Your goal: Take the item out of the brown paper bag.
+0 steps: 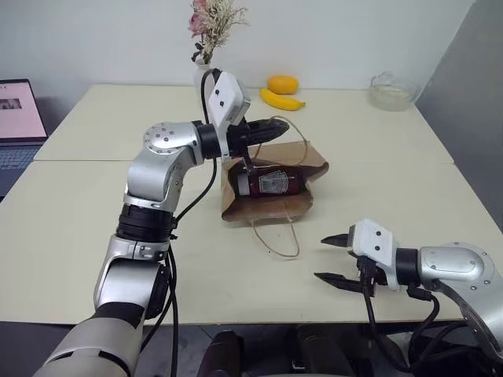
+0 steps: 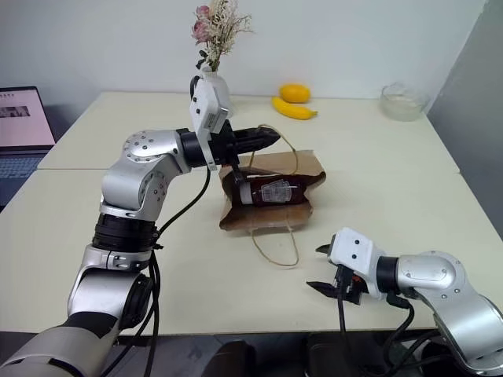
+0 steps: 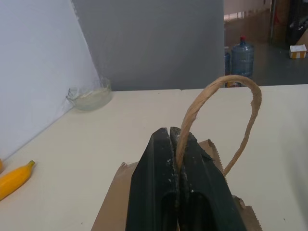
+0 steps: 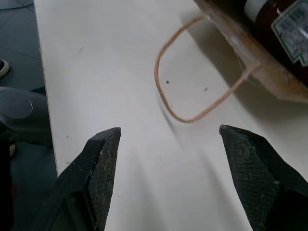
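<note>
The surface (image 1: pixel 94 236) is carrying the brown paper bag (image 1: pixel 302 161), which is lying on its side with its mouth facing the robot. The left hand (image 1: pixel 275 129) is pinching the bag's upper twine handle (image 3: pixel 240 96), holding the mouth open. The right hand (image 1: pixel 334 259) is hovering near the surface's front edge, its 2 fingers spread wide and holding nothing. The item (image 1: pixel 271 182) is lying inside the bag.
</note>
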Available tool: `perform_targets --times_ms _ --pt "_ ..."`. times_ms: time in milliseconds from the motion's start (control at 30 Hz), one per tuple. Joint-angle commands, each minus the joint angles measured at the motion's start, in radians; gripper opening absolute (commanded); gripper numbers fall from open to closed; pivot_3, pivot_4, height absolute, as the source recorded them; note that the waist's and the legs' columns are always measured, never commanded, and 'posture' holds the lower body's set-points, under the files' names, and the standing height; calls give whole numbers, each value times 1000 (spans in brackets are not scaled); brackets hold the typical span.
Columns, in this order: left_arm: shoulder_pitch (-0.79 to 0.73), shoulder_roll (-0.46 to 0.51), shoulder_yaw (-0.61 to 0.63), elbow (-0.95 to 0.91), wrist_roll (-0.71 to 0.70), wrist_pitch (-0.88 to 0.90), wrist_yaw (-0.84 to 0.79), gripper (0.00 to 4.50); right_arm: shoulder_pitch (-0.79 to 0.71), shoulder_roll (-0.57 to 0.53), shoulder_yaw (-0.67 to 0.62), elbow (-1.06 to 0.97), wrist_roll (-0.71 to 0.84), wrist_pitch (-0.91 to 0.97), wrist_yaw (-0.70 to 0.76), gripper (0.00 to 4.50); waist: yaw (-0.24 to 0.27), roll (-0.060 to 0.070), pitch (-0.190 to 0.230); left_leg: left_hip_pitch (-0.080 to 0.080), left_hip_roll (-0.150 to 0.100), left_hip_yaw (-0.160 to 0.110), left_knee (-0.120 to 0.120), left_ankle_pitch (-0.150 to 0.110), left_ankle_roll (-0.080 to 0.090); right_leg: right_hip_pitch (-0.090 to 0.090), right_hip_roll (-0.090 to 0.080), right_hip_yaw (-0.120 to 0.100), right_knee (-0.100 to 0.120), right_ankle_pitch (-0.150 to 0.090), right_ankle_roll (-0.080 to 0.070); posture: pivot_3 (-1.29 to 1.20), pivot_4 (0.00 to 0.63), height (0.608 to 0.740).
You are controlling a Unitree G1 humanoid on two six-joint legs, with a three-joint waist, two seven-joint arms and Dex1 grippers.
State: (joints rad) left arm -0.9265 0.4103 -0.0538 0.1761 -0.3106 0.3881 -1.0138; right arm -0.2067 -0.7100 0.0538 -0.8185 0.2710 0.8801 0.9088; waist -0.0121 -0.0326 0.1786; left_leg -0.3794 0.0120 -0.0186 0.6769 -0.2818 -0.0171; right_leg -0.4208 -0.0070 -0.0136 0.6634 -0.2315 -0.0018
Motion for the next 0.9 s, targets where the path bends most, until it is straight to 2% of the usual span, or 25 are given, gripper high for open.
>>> perform_targets --times_ms 33,333,467,500,667,900 --pt "-21 -5 13 -13 -22 -3 4 0 -151 39 107 55 -65 -63 -87 3425 -3 0 0 0 0 0 0 0 0 0 0 0 0 0 0 0 150 740" --pt "-46 -9 40 -4 -51 11 7 0 -439 186 365 429 -252 -236 -182 3425 -5 0 0 -2 0 -1 0 0 0 -1 -2 0 -1 0 0 0 150 740" --pt "-26 -1 47 -32 -60 21 11 0 -544 275 476 690 -400 -353 -258 4345 -7 0 0 -2 0 -1 0 0 0 -1 -2 0 0 1 -2 0 150 740" --pt "-25 0 48 -34 -62 23 13 0 -554 283 486 717 -420 -373 -261 4430 -8 0 0 -1 0 -1 0 0 0 -1 -2 0 0 3 -5 0 150 740" --pt "-29 3 54 -27 -71 28 22 0 -611 312 550 902 -552 -487 -298 4430 -6 0 0 -3 0 -1 0 0 0 -2 -3 0 0 3 -5 0 150 740" --pt "-39 12 59 -14 -75 32 23 0 -657 306 618 1007 -721 -615 -289 4430 -10 0 0 -3 0 -1 0 0 0 -2 -3 0 0 3 -5 0 150 740"
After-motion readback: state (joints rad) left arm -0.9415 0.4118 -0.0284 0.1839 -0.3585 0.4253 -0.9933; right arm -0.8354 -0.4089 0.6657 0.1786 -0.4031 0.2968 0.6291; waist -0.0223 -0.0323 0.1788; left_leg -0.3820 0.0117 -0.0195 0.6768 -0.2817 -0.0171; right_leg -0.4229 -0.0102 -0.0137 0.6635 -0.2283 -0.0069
